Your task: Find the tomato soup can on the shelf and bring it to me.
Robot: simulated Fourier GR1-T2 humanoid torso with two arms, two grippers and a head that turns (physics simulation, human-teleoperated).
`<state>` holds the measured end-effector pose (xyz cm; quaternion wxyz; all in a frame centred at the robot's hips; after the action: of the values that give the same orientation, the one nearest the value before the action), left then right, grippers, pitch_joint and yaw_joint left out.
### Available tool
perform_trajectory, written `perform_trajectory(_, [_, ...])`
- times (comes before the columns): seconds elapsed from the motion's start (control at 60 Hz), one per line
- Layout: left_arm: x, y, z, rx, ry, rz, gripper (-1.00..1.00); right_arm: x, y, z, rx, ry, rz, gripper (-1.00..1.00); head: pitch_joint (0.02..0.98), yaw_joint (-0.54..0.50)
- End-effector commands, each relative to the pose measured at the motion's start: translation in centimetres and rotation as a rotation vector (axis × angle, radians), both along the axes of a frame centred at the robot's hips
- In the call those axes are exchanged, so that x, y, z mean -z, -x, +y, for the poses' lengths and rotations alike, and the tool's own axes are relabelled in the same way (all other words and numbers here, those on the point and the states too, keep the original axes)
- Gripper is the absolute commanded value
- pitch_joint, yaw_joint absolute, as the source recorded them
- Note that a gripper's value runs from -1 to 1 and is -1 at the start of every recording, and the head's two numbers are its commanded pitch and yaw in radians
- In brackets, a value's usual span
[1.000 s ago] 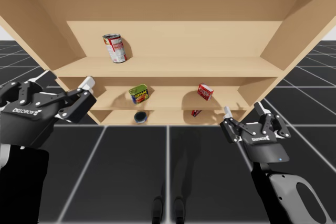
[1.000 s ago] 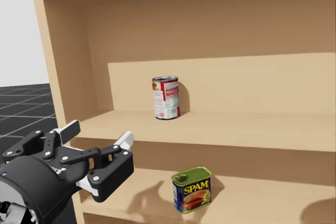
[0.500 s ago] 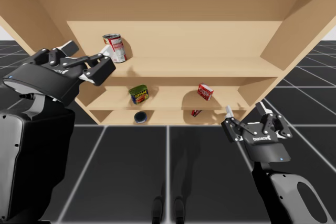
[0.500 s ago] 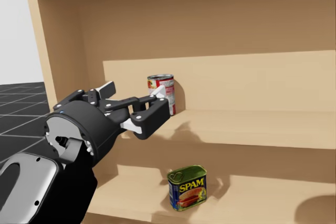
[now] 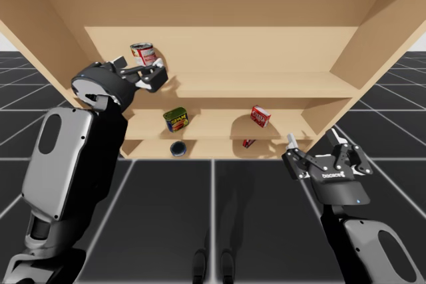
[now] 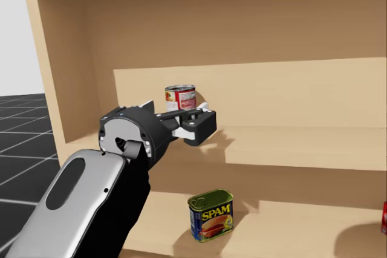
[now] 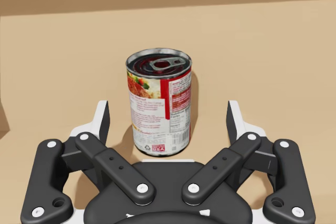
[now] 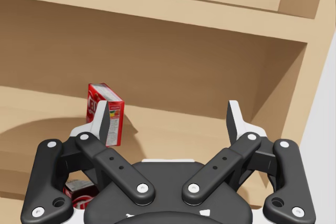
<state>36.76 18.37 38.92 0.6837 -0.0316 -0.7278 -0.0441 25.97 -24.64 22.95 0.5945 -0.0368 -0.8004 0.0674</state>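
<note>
Our left claw (image 7: 168, 113) stands open at the upper wooden shelf board (image 7: 273, 56). The upright red-and-white metal soup can (image 7: 159, 103) sits between its fingers, touching neither. Our right claw (image 8: 168, 111) is open as well, with a small red cardboard box (image 8: 105, 113) ahead of one finger.

A pale wooden shelf unit (image 5: 379, 38) stands with its front open. Its upper board (image 5: 266, 84) lies under the left tool (image 5: 148, 71), and the plain back panel (image 5: 253, 48) rises just beyond. The middle board (image 5: 213, 124) runs ahead of the right tool (image 5: 314, 141), with the lowest board (image 5: 206, 145) beneath it. Below the right tool spreads a black floor (image 5: 166, 211) ruled with thin pale grid lines. Past the unit's outer wall the backdrop (image 6: 15, 34) is flat light grey. The light is even, and shadows on the boards are soft.
</note>
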Motion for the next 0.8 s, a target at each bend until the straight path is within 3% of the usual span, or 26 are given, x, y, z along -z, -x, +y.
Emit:
perform_trajectory(0.017, [0.3,-1.7,-0.5,-0.021,-0.002,0.037,-1.00,0.0,0.0,-0.2,0.001,0.000,-0.002,-1.00,0.263,0.27])
perform_trajectory(0.35, [0.4,-3.7,-0.8,-0.073,0.000,0.020,-1.00,-0.1,0.0,-0.3,0.001,0.005,0.001,-1.00,0.265,0.26])
perform_trajectory(0.483, [0.7,-4.4,-0.6,-0.107,-0.032,0.005,-0.96,-0.1,0.0,-0.3,-0.001,0.007,0.002,-1.00,0.266,0.26])
perform_trajectory(0.5, [0.7,-4.5,-0.6,-0.107,-0.033,0.005,-0.65,0.0,0.0,-0.3,-0.001,0.007,0.002,-1.00,0.266,0.26])
perform_trajectory(0.517, [0.7,-4.5,-0.6,-0.106,-0.031,0.007,-0.53,0.0,0.0,-0.4,-0.001,0.007,0.002,-1.00,0.266,0.26])
perform_trajectory(0.533, [0.7,-4.5,-0.6,-0.107,-0.030,0.007,-0.06,0.0,0.0,-0.4,-0.001,0.008,0.003,-1.00,0.267,0.26])
perform_trajectory(0.55, [0.8,-4.5,-0.6,-0.110,-0.032,0.007,0.07,0.0,0.0,-0.4,-0.001,0.009,0.004,-1.00,0.267,0.26])
perform_trajectory(0.567, [0.8,-4.5,-0.6,-0.112,-0.036,0.007,0.49,0.0,0.0,-0.4,-0.001,0.009,0.004,-1.00,0.267,0.26])
perform_trajectory(0.583, [0.8,-4.5,-0.6,-0.113,-0.039,0.006,0.65,0.0,0.0,-0.4,0.000,0.009,0.003,-1.00,0.267,0.26])
perform_trajectory(0.633, [0.8,-4.4,-0.6,-0.112,-0.043,0.005,0.82,0.0,0.0,-0.4,0.000,0.010,0.004,-1.00,0.267,0.26])
perform_trajectory(0.8, [0.5,-3.6,-0.6,-0.104,-0.051,-0.016,0.93,0.0,0.0,-0.4,0.001,0.014,0.003,-1.00,0.268,0.26])
